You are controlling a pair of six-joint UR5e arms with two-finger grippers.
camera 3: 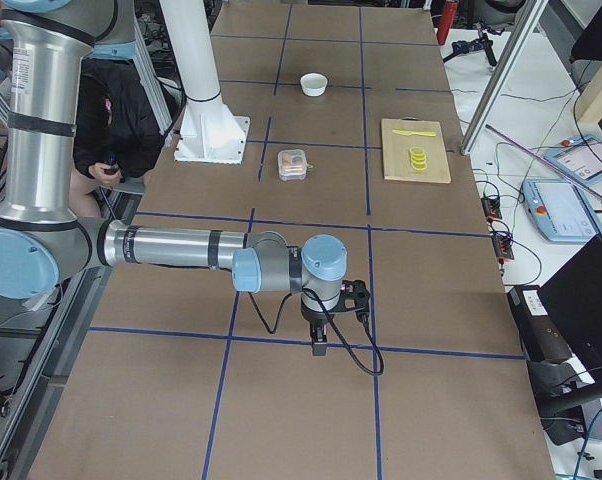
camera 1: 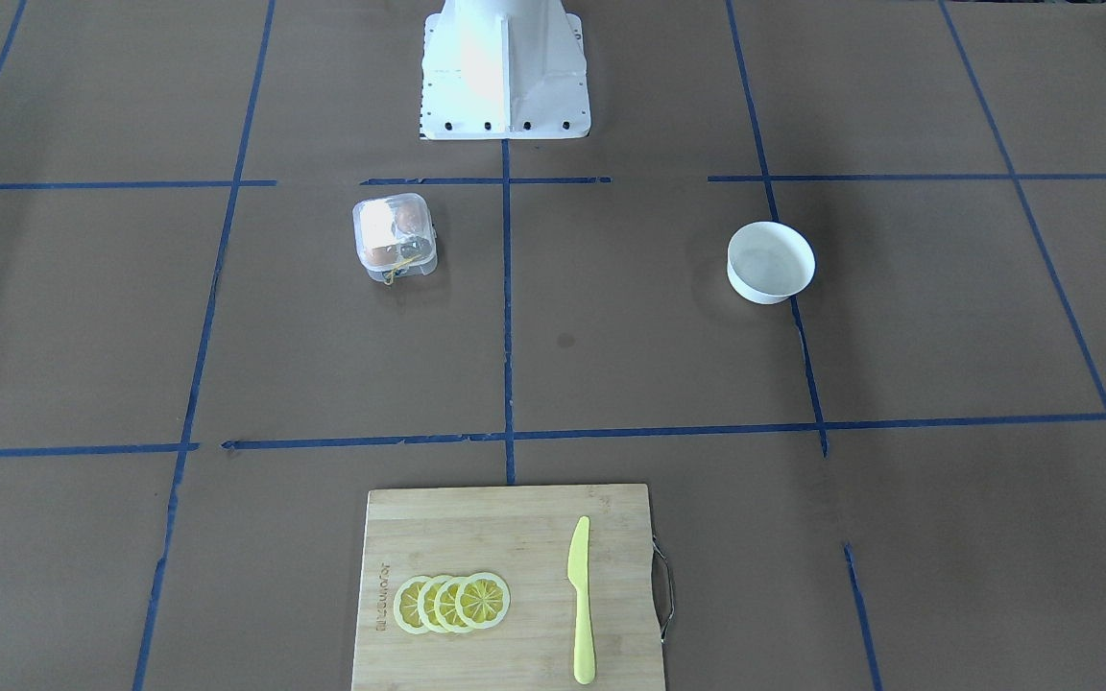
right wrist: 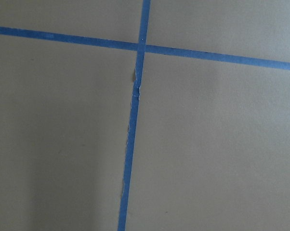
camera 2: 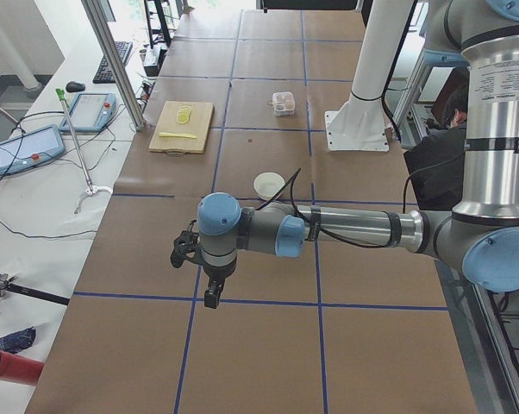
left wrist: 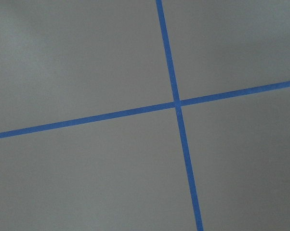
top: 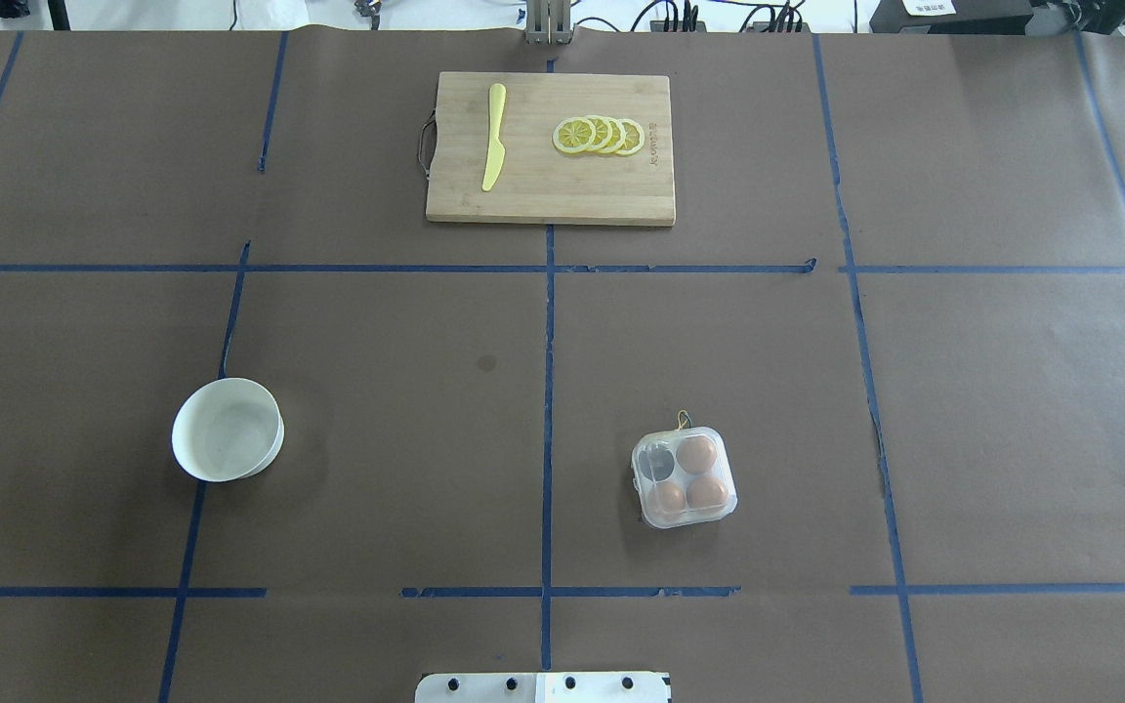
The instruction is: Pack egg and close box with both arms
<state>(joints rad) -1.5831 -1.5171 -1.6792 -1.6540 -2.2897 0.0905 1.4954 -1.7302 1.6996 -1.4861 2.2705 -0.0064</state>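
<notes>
The box [top: 637, 478] is a small clear carton to the right of the centre line, with its lid down over the cells. An egg [top: 696, 454] lies in one cell and two more brown eggs [top: 707, 491] fill others; the fourth cell looks greyish. The box [camera 1: 395, 238] also shows in the front view, where the lid glares. My left gripper [camera 2: 209, 297] hangs over bare table far from the box, near the left end. Far off at the right end, my right gripper [camera 3: 319, 346] does the same. I cannot tell whether either is open or shut. Both wrist views show only paper and tape.
A white bowl [top: 228, 430] stands left of centre with nothing visible inside. At the far side lies a wooden cutting board [top: 550, 190] with a yellow knife [top: 494, 137] and several lemon slices [top: 600, 136]. The white pedestal base [camera 1: 505, 72] stands on the near side of the box.
</notes>
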